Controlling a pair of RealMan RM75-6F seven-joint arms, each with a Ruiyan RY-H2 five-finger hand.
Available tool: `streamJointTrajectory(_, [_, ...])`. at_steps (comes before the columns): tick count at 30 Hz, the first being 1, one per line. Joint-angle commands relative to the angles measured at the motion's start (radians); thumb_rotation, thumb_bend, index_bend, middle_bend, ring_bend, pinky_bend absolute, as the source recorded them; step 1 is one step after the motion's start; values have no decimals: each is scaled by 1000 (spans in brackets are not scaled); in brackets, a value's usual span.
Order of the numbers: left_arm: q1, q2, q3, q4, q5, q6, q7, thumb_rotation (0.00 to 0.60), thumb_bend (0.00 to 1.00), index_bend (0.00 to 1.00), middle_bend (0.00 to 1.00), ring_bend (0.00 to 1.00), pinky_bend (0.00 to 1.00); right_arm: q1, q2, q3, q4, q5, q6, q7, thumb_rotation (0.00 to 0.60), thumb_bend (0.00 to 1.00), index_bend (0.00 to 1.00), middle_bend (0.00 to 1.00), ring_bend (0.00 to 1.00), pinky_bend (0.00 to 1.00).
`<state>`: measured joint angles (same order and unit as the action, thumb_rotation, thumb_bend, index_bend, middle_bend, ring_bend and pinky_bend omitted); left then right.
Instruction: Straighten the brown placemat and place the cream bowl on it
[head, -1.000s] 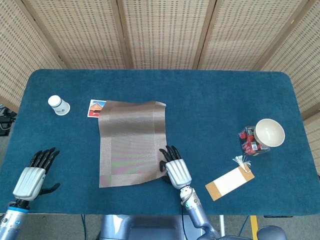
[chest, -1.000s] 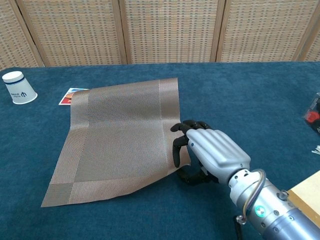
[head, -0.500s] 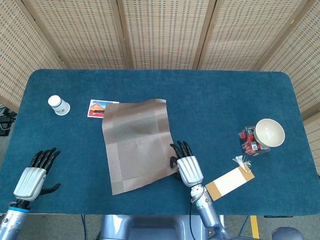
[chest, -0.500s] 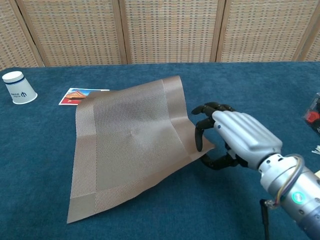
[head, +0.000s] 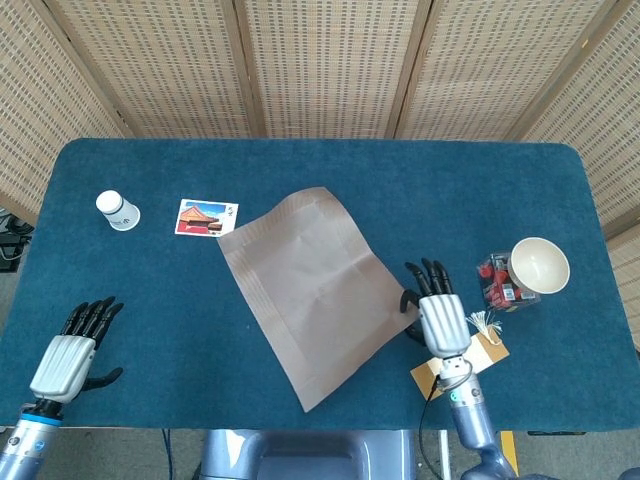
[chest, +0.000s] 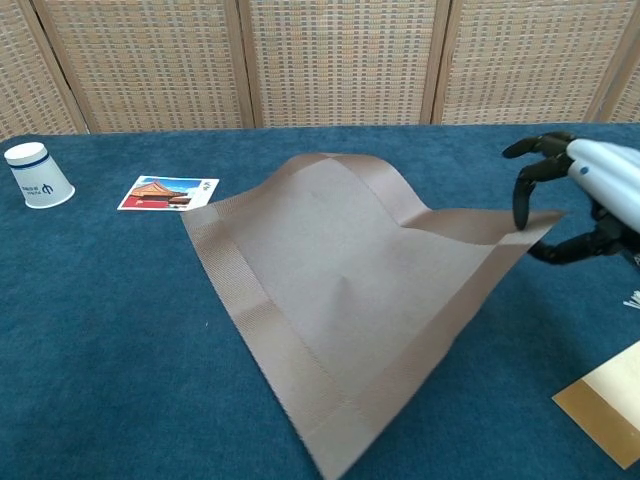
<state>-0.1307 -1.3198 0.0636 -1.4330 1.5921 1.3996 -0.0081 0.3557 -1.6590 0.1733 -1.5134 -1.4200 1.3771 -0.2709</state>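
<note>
The brown placemat (head: 315, 290) (chest: 340, 290) lies skewed like a diamond on the blue table, with a buckle near its far corner. My right hand (head: 434, 316) (chest: 578, 195) pinches the mat's right corner between thumb and fingers. The cream bowl (head: 539, 264) sits at the right edge of the table, tilted against a clear box of red items; it does not show in the chest view. My left hand (head: 68, 352) hovers over the near left corner of the table, fingers spread, holding nothing.
A white paper cup (head: 117, 210) (chest: 37, 174) and a picture card (head: 205, 217) (chest: 167, 192) lie at the far left. A tan tag with a tassel (head: 460, 362) (chest: 610, 402) lies by my right wrist. The clear box (head: 499, 282) is beside the bowl.
My right hand has dragged the mat's corner to the right, turning the mat counter-clockwise and sliding it off the picture card. The left hand has stayed put.
</note>
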Motion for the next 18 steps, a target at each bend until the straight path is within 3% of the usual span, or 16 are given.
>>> streamJointTrajectory(1, [0, 0, -1, -1, 0, 2, 1, 600, 177, 13, 0, 0, 0, -3, 68, 49, -35, 30, 4, 21, 600, 533, 746, 216, 0, 1])
streamJointTrajectory(3, [1, -1, -1, -3, 0, 2, 5, 600, 177, 14, 0, 0, 0, 18, 112, 114, -38, 76, -17, 21, 600, 532, 746, 216, 0, 1])
streamJointTrajectory(12, [-1, -4, -2, -8, 0, 2, 18, 600, 178, 14, 0, 0, 0, 80, 170, 196, -39, 166, -76, -48, 600, 509, 719, 211, 0, 0])
streamJointTrajectory(18, [-1, -3, -3, -9, -1, 3, 18, 600, 179, 14, 0, 0, 0, 74, 210, 196, -41, 210, -75, -79, 600, 330, 440, 3, 0, 0])
